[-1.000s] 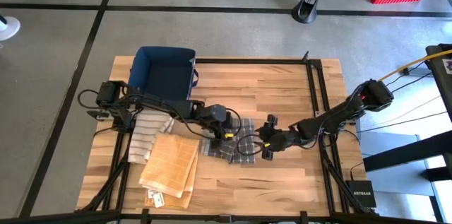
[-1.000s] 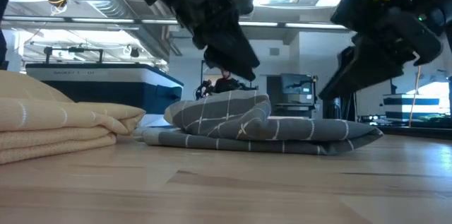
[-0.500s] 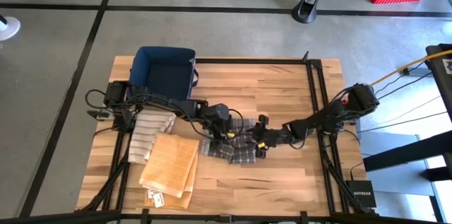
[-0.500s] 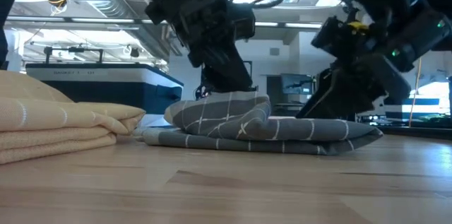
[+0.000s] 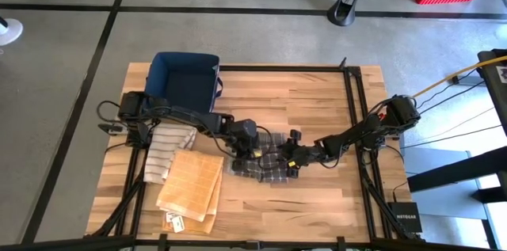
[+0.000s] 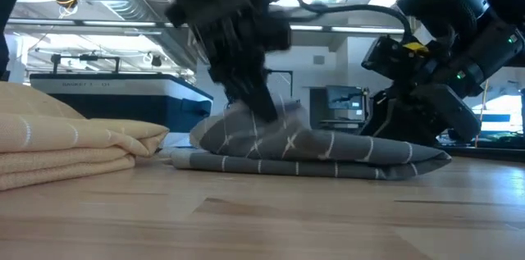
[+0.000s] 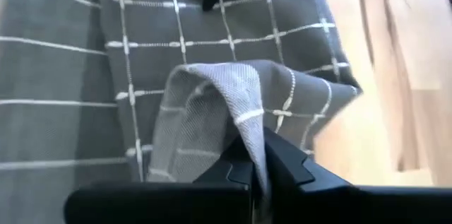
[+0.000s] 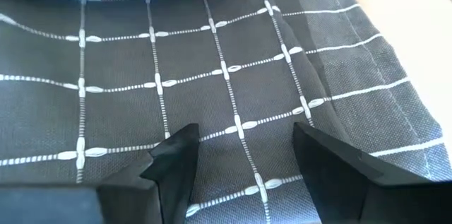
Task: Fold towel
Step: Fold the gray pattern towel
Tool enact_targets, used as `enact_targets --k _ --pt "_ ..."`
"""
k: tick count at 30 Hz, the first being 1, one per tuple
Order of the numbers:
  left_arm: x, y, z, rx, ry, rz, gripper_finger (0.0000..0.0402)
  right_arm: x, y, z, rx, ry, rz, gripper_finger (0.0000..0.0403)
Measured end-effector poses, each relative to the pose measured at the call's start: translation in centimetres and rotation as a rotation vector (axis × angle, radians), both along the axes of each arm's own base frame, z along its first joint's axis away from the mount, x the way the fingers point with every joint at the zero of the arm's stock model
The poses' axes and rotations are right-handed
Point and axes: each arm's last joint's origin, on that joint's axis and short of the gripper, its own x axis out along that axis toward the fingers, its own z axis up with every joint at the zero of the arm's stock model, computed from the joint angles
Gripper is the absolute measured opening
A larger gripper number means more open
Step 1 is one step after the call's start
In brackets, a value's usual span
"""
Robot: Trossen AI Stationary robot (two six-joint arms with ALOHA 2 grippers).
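I see the grey checked towel (image 5: 265,164) lying mid-table, just right of the tan folded cloth (image 5: 191,186), w/ a striped cloth (image 5: 164,147) and blue bin (image 5: 184,81) further left. My left gripper (image 5: 252,153) is down on the towel's left part, jaws pinched tight on a raised fold of the fabric; the wrist view shows the fold (image 7: 226,104) pulled up between the fingers. My right gripper (image 5: 291,160) sits at the towel's right edge, fingers (image 8: 173,160) spread wide, tips resting on the cloth, holding nothing.
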Motion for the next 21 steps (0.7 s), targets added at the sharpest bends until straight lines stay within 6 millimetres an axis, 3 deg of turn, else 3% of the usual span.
enact_targets --k 6,14,21 --pt "-2.5 -3.3 2.5 0.193 0.058 -0.01 0.0004 -0.1 0.0 0.0 -0.002 0.011 -0.002 0.0232" --pt "-3.8 -7.7 1.3 0.187 0.138 -0.044 0.0014 -0.1 0.0 -0.1 0.006 0.014 -0.011 0.0232" --pt "-4.8 -8.7 1.0 0.168 0.235 -0.027 0.0015 -0.1 0.0 -0.1 0.007 0.016 -0.012 0.0232"
